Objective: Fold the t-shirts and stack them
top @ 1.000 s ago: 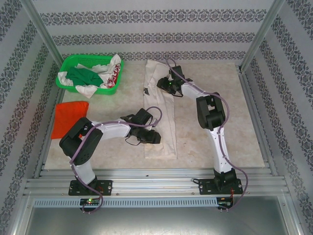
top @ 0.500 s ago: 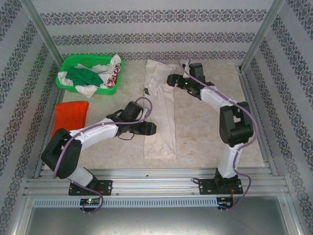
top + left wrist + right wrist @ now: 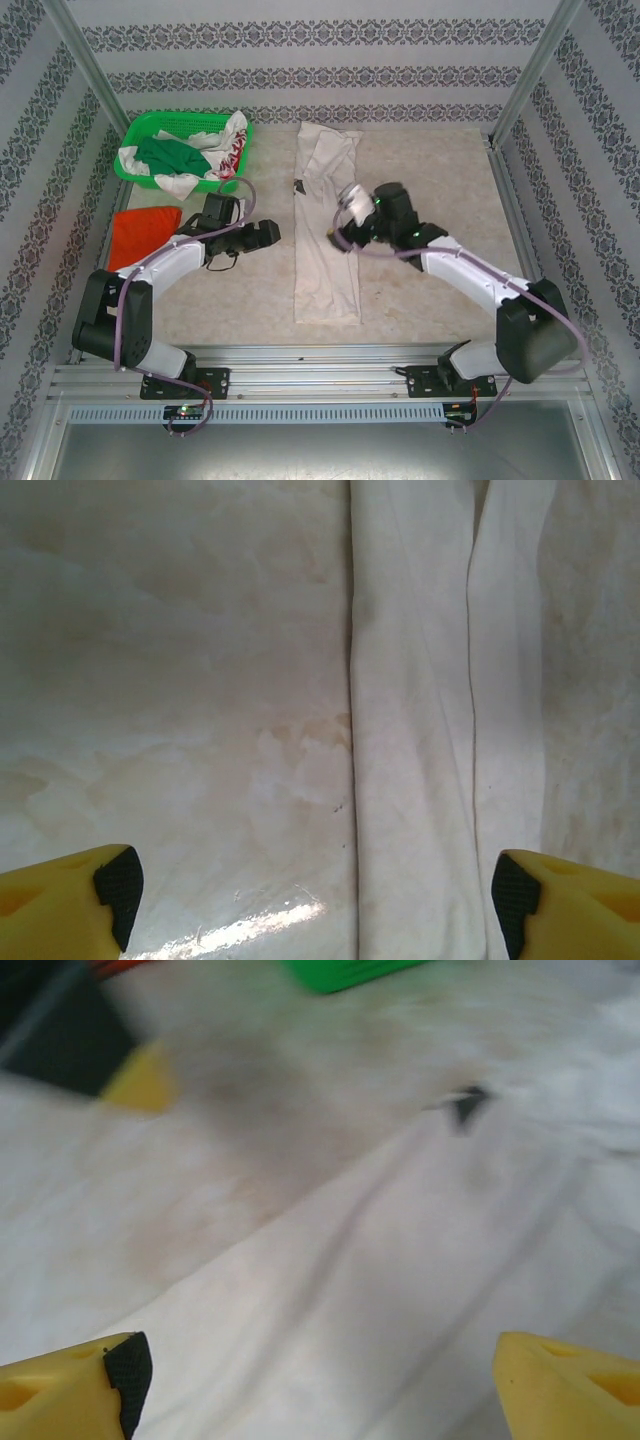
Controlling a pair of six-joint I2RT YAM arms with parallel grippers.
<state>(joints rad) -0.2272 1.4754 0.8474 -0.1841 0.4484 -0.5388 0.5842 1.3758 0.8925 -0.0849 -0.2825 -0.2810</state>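
The cream-white t-shirt (image 3: 326,240) lies folded into a long narrow strip running from the far edge toward the near edge of the table; its small dark mark (image 3: 298,186) sits on the left edge. The orange-red t-shirt (image 3: 140,236) lies folded at the left. My left gripper (image 3: 270,233) hovers open over bare table just left of the strip, whose long folded edge crosses the left wrist view (image 3: 440,730), with nothing between the fingers (image 3: 112,892). My right gripper (image 3: 341,226) hangs open above the strip's middle; white cloth (image 3: 380,1290) and the dark mark (image 3: 465,1105) lie below it.
A green mesh basket (image 3: 140,128) holding several crumpled garments stands at the far left, just beyond the orange-red shirt. Patterned walls and metal posts (image 3: 85,70) enclose the table. Bare beige tabletop (image 3: 430,300) lies right of the strip.
The left gripper drew back leftward off the cream shirt and opened wide. The right arm swung from the shirt's far end toward its middle, jaws open.
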